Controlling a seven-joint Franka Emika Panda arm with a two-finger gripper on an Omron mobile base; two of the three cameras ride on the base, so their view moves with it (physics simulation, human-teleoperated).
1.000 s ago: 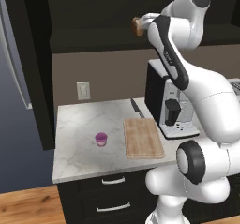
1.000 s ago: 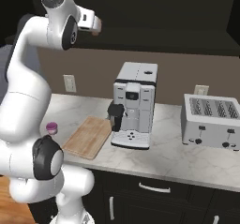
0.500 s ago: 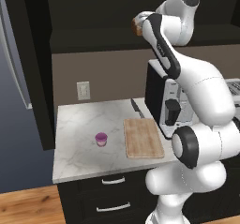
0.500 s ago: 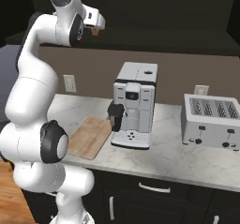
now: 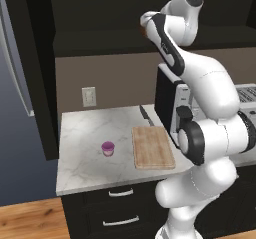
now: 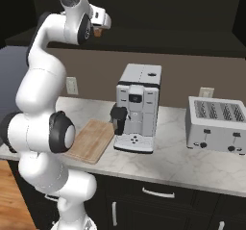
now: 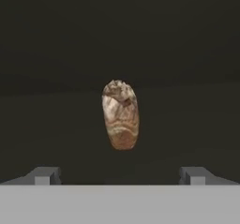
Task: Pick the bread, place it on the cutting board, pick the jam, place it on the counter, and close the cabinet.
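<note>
High up at the dark cabinet (image 5: 100,18), the white arm (image 5: 200,83) reaches with its pincer (image 7: 119,175) into the shadowed opening. Far below the pincer lies the marble counter (image 5: 85,133), and on it the cutting board (image 5: 152,147), bare, with the jam (image 5: 107,148) just beside the board's left edge. Further to the right of the pincer, also low, stand a coffee machine (image 6: 137,108) and a toaster (image 6: 218,125).

Straight ahead of the pincer sits the bread (image 7: 120,115), centred between the two fingers (image 7: 44,175), which stand wide apart and touch nothing. In the hand view its long axis runs up and down, across the line between the fingers, so I think they would close on its narrow sides. Around the loaf I see only dark room, no near wall or edge, so a straight push forward seems free. I cannot tell how far it still is.
</note>
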